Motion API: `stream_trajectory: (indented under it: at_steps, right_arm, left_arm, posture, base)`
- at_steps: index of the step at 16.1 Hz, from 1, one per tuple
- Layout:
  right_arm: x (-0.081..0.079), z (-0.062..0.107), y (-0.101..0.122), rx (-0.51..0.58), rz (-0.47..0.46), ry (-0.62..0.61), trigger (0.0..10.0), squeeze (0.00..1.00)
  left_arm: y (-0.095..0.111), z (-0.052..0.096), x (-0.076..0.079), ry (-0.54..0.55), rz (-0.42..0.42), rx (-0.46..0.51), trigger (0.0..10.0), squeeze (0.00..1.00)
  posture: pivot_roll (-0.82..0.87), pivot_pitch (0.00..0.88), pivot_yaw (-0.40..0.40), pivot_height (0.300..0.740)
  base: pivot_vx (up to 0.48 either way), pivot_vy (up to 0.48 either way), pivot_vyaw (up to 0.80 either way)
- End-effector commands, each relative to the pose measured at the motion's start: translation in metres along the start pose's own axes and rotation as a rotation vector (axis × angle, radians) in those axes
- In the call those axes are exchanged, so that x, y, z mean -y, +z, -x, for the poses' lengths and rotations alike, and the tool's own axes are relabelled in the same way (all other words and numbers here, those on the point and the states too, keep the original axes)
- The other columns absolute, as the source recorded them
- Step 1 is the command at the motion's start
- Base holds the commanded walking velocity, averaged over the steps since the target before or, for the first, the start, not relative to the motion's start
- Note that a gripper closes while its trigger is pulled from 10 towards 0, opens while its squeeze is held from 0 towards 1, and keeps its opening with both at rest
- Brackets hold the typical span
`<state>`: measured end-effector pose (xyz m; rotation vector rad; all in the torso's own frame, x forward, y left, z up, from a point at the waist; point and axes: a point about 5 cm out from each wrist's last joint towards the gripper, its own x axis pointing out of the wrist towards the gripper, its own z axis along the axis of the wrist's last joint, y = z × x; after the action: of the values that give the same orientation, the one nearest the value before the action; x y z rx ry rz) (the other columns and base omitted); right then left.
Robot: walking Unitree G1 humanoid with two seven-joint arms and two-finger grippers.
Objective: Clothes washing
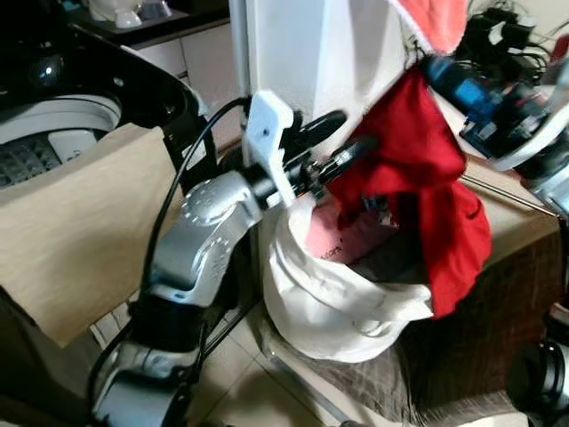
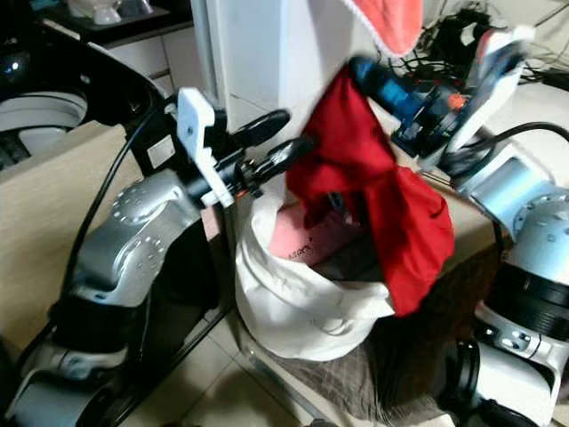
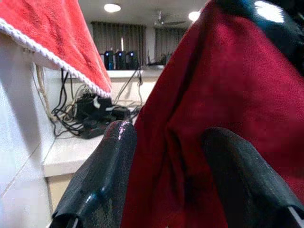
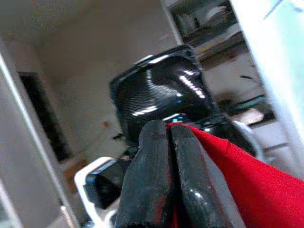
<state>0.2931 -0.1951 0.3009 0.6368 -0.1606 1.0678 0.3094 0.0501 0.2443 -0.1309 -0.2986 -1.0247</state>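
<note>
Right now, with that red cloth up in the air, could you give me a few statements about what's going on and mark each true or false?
1. The right gripper is pinched shut on the red fabric garment. True.
2. The garment lies flat on the floor. False: it hangs in the air above the white cloth laundry bag.
3. The left gripper has its fingers spread beside the garment. True.
4. The bag holds nothing. False: something pink lies inside it.
5. The black washing machine stands on the robot's left. True.
</note>
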Motion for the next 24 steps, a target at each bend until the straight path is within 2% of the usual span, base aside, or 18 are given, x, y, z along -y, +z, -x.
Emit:
stream_trajectory:
  at_steps: [1, 2, 3, 6, 7, 9, 10, 11, 13, 15, 18, 19, 20, 21, 22, 23, 24]
  right_arm:
    - [-0.009, -0.003, 0.006, 0.016, 0.016, 0.039, 0.0, 0.00]
    - [-0.013, -0.003, 0.001, -0.006, 0.008, 0.047, 0.0, 0.00]
    - [-0.016, -0.002, -0.003, -0.021, -0.013, 0.037, 0.0, 0.00]
    - [-0.015, 0.002, -0.009, -0.036, -0.031, 0.011, 0.0, 0.00]
    - [-0.015, 0.002, -0.010, -0.039, -0.032, 0.007, 0.0, 0.00]
    - [-0.016, 0.002, -0.012, -0.046, -0.037, 0.009, 0.0, 0.00]
    - [-0.017, 0.003, -0.012, -0.051, -0.036, 0.008, 0.0, 0.00]
    - [-0.016, 0.007, -0.015, -0.065, -0.037, -0.010, 0.0, 0.00]
    - [-0.016, 0.007, -0.017, -0.074, -0.034, -0.016, 0.0, 0.00]
    - [-0.017, 0.005, -0.018, -0.084, -0.031, -0.010, 0.0, 0.00]
    - [-0.018, 0.004, -0.019, -0.090, -0.027, -0.006, 0.0, 0.00]
    - [-0.020, 0.003, -0.019, -0.087, -0.027, 0.001, 0.0, 0.00]
    - [-0.020, 0.003, -0.019, -0.087, -0.027, 0.003, 0.0, 0.00]
    - [-0.020, 0.002, -0.020, -0.091, -0.024, 0.002, 0.0, 0.00]
    - [-0.020, 0.002, -0.020, -0.093, -0.023, 0.001, 0.0, 0.00]
    - [-0.020, 0.003, -0.020, -0.094, -0.022, -0.001, 0.0, 0.00]
    - [-0.020, 0.003, -0.020, -0.093, -0.022, -0.002, 0.0, 0.00]
  left_arm:
    - [0.002, -0.003, -0.002, -0.002, 0.009, 0.011, 10.0, 0.31]
    - [0.004, -0.009, 0.005, -0.058, 0.064, 0.039, 10.0, 1.00]
    - [0.007, -0.013, 0.012, -0.117, 0.131, 0.082, 10.0, 1.00]
    - [0.004, -0.010, 0.019, -0.173, 0.222, 0.089, 10.0, 1.00]
    - [0.003, -0.009, 0.020, -0.176, 0.240, 0.087, 10.0, 1.00]
    - [0.005, -0.007, 0.016, -0.154, 0.328, 0.139, 10.0, 1.00]
    - [0.007, -0.004, 0.010, -0.139, 0.390, 0.179, 10.0, 1.00]
    - [0.012, 0.008, -0.001, -0.176, 0.587, 0.274, 10.0, 1.00]
    - [0.012, 0.011, 0.002, -0.217, 0.612, 0.260, 10.0, 1.00]
    - [0.000, 0.007, 0.015, -0.246, 0.536, 0.131, 10.0, 1.00]
    - [-0.009, 0.003, 0.022, -0.244, 0.499, 0.068, 10.0, 1.00]
    - [-0.018, -0.003, 0.019, -0.169, 0.442, 0.010, 10.0, 0.88]
    - [-0.021, -0.005, 0.018, -0.144, 0.412, -0.004, 10.0, 0.51]
    - [-0.019, -0.007, 0.019, -0.143, 0.403, 0.019, 10.0, 0.21]
    - [-0.017, -0.008, 0.020, -0.153, 0.412, 0.035, 10.0, 0.21]
    - [-0.013, -0.007, 0.021, -0.182, 0.434, 0.054, 10.0, 0.07]
    - [-0.013, -0.006, 0.020, -0.186, 0.440, 0.054, 0.0, 0.00]
  posture:
    - [-0.19, 0.000, 0.005, 0.740]
    - [-0.19, 0.000, 0.005, 0.740]
    - [-0.19, 0.000, 0.006, 0.740]
    - [-0.19, 0.000, 0.008, 0.740]
    - [-0.19, 0.000, 0.009, 0.740]
    - [-0.19, 0.000, 0.011, 0.740]
    - [-0.19, 0.000, 0.011, 0.740]
    - [-0.19, 0.000, 0.011, 0.740]
    - [-0.18, 0.000, 0.013, 0.740]
    - [-0.18, 0.000, 0.013, 0.740]
    - [-0.18, 0.000, 0.013, 0.740]
    - [-0.18, 0.000, 0.014, 0.740]
    - [-0.18, 0.000, 0.014, 0.740]
    - [-0.18, 0.000, 0.014, 0.740]
    - [-0.18, 0.000, 0.014, 0.740]
    - [-0.18, 0.000, 0.014, 0.740]
    - [-0.18, 0.000, 0.016, 0.740]
  base:
    - [0.000, 0.000, 0.00]
    - [0.000, 0.000, 0.00]
    - [0.000, 0.000, 0.00]
    - [0.000, 0.000, 0.00]
    - [0.000, 0.000, 0.00]
    - [0.000, 0.000, 0.00]
    - [0.000, 0.000, 0.00]
    - [0.000, 0.000, 0.00]
    - [0.000, 0.000, 0.00]
    - [0.000, 0.000, 0.00]
    - [0.000, 0.000, 0.00]
    - [0.000, 0.000, 0.00]
    - [0.000, 0.000, 0.00]
    - [0.000, 0.000, 0.00]
    - [0.000, 0.000, 0.00]
    - [0.000, 0.000, 0.00]
    - [0.000, 0.000, 0.00]
